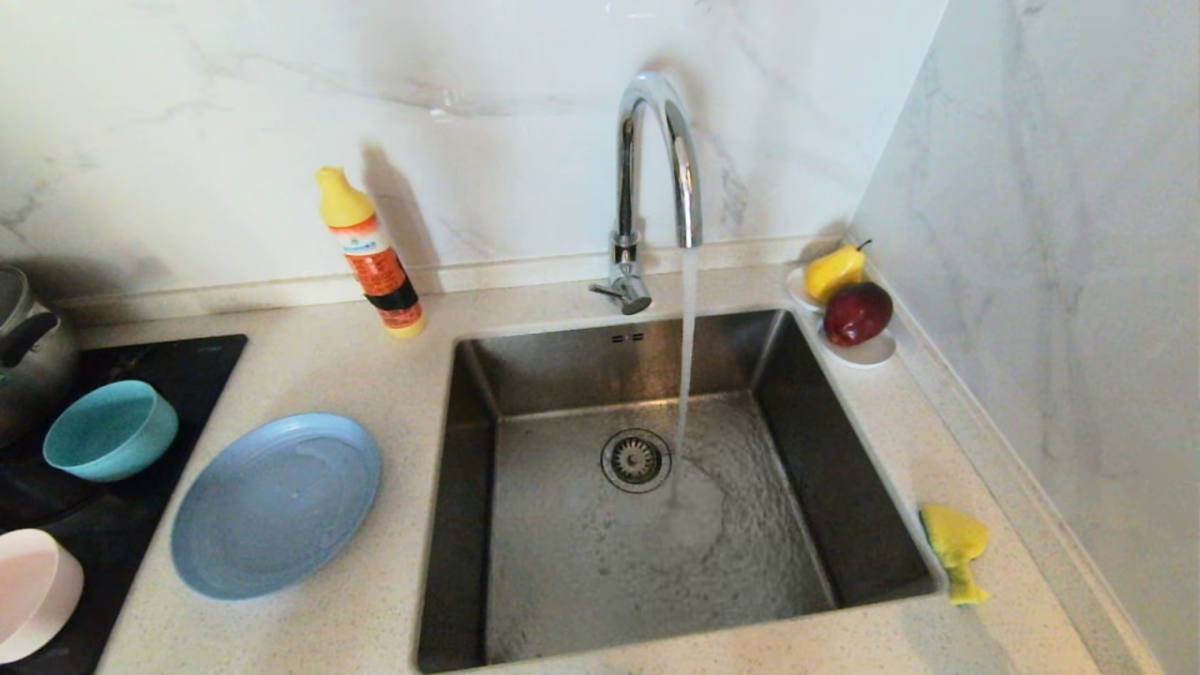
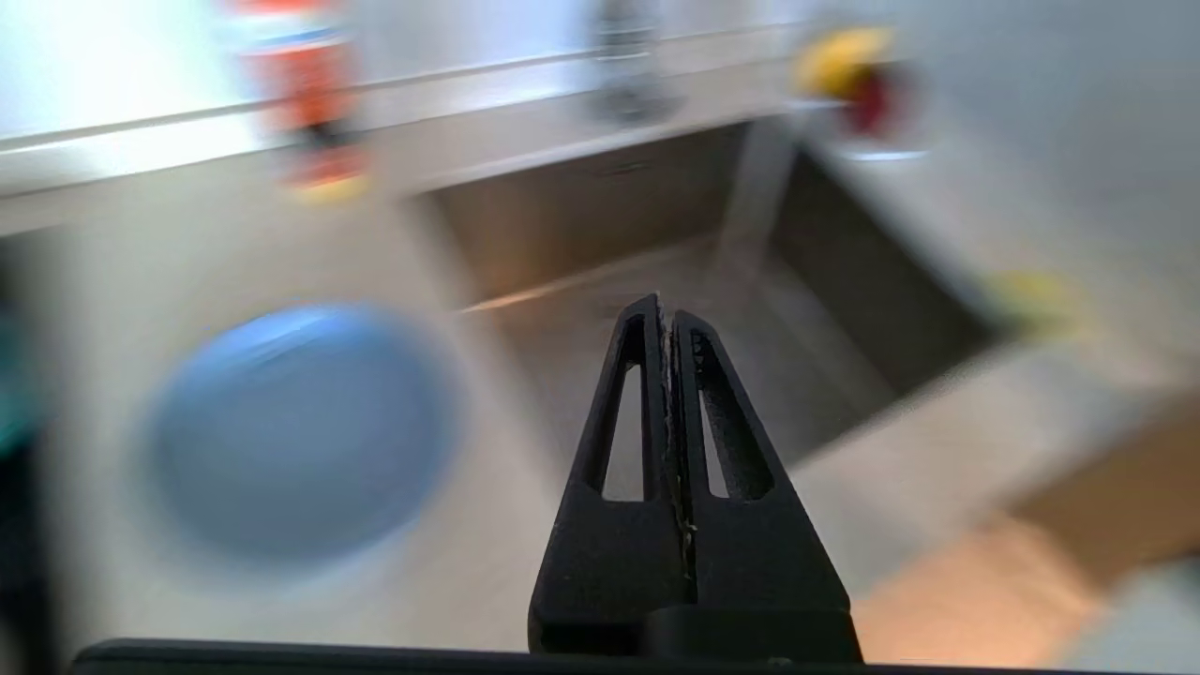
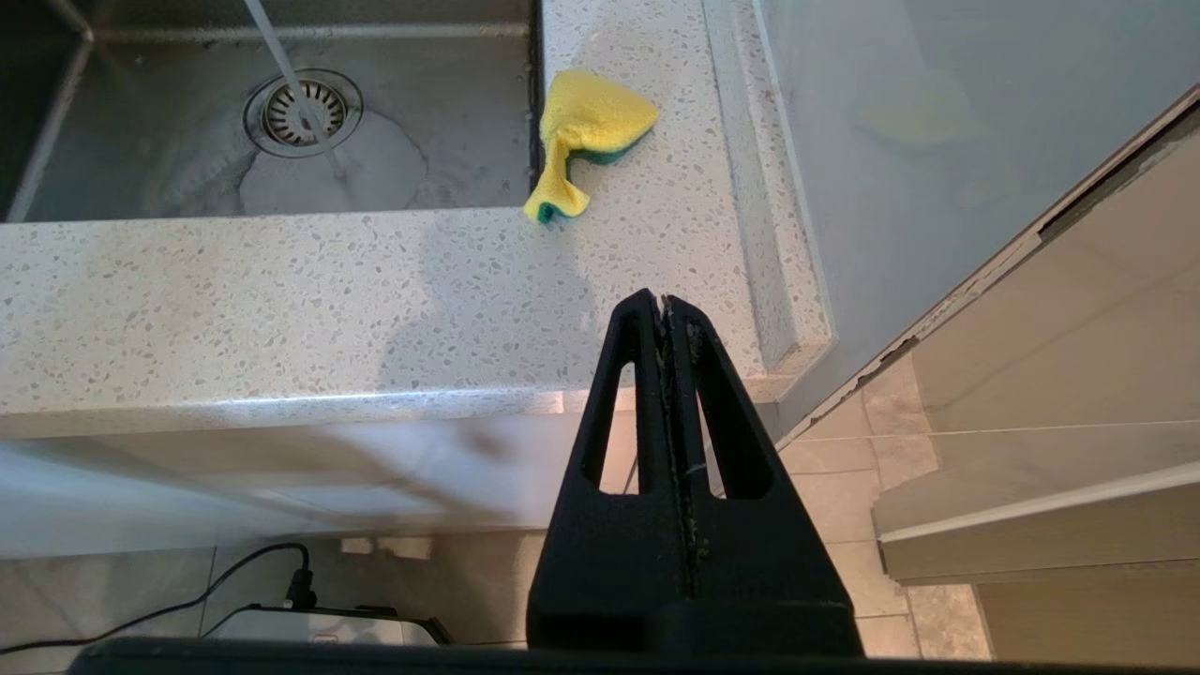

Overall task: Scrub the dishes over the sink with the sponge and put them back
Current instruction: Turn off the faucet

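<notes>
Beside the sink [image 1: 806,450]: detergent bottle [image 1: 370,253], fruit dish [image 1: 867,352].

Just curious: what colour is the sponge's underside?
Green, under a yellow top; the crumpled sponge shows it best in the right wrist view.

Blue-grey plate [image 1: 275,504], teal bowl [image 1: 110,430] and pink bowl [image 1: 33,592] sit left of the water-running sink [image 1: 647,562]; crumpled yellow sponge [image 1: 955,549] lies right.

Tap [image 1: 656,178] arching above open sink [image 1: 647,544]
</notes>
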